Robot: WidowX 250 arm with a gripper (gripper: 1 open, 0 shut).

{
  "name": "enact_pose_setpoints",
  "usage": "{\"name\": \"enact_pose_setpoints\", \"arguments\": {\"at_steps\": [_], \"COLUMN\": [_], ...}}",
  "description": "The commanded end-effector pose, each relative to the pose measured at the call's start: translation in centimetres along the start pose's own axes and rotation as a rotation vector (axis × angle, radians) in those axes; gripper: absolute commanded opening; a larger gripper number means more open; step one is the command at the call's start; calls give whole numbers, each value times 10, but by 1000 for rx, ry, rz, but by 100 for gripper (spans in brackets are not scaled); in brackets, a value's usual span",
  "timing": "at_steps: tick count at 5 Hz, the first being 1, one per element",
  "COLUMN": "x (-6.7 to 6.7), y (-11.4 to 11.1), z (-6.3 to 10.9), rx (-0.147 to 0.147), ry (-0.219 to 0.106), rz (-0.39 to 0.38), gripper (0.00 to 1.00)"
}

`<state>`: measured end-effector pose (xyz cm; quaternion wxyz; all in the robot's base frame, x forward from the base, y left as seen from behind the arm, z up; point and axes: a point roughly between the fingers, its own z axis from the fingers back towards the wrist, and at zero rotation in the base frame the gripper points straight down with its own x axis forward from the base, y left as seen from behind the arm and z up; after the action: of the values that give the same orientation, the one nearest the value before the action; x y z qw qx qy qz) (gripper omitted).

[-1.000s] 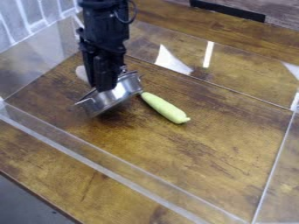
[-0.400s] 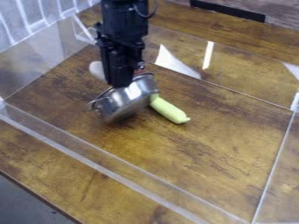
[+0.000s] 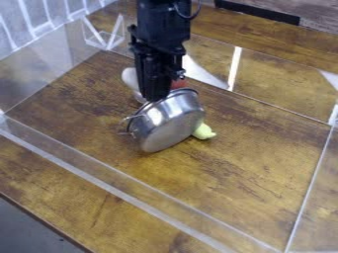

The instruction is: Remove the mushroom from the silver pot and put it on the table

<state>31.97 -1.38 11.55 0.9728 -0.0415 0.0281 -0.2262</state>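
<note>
The silver pot (image 3: 168,123) hangs tipped steeply on its side just above the table (image 3: 251,178), its shiny round face turned toward the camera. My gripper (image 3: 161,96) comes straight down from above and is shut on the pot's upper rim. The mushroom is hidden from view. A small pale shape (image 3: 129,75) shows just left of the gripper body, and I cannot tell what it is.
A long yellow-green vegetable (image 3: 204,130) lies on the wood right behind the pot, mostly covered by it. Low clear acrylic walls (image 3: 158,203) border the tabletop at the front, left and right.
The gripper has carried the pot to the right and toward the front, tipping it further. The pot now covers most of the yellow-green vegetable.
</note>
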Motion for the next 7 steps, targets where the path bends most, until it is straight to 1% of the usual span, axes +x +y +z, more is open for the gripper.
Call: {"name": "enact_pose_setpoints", "arguments": {"at_steps": [1, 3, 4, 5, 6, 7], "x": [14, 28, 37, 40, 43, 45], "y": [-11, -40, -49, -50, -51, -51], "z": [10, 24, 17, 6, -3, -12], "rx": [12, 28, 33, 23, 10, 3], "ry": [-48, -80, -86, -90, -86, -80], "rz": [-54, -69, -80, -91, -94, -93], "gripper": [0, 0, 0, 100, 100, 100]}}
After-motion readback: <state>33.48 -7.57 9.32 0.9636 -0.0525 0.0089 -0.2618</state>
